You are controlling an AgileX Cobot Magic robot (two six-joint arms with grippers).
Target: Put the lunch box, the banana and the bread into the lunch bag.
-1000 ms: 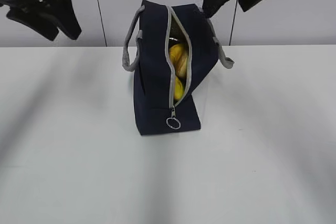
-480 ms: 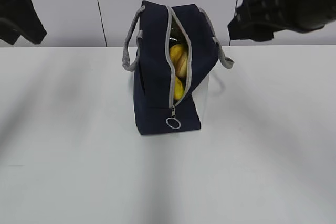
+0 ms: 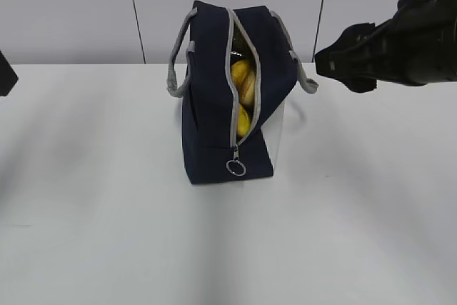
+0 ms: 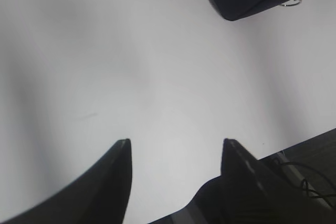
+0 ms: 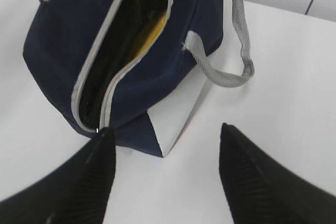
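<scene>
Two grippers, both spread apart and empty, off the lunch bag [image 3: 227, 91].

Ahead of the right gripper [image 5: 167, 148] the bag stands unzipped on the white table [image 3: 107, 212], banana [image 3: 243, 80] showing inside; its grey strap [image 5: 231, 72] droops nearest. Beyond the left gripper [image 4: 176, 148]: bare tabletop, the bag's corner far off.

Matte black arms; right end effector [image 5: 167, 153] fingers [image 5: 247, 174] black, tapered, ribbed.

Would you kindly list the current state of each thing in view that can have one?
lunch bag: standing on the table, zipper open, ring pull at its lower end.
banana: inside the bag, visible through the opening.
left gripper: open, empty, above bare table.
right gripper: open, empty, beside the bag.
</scene>
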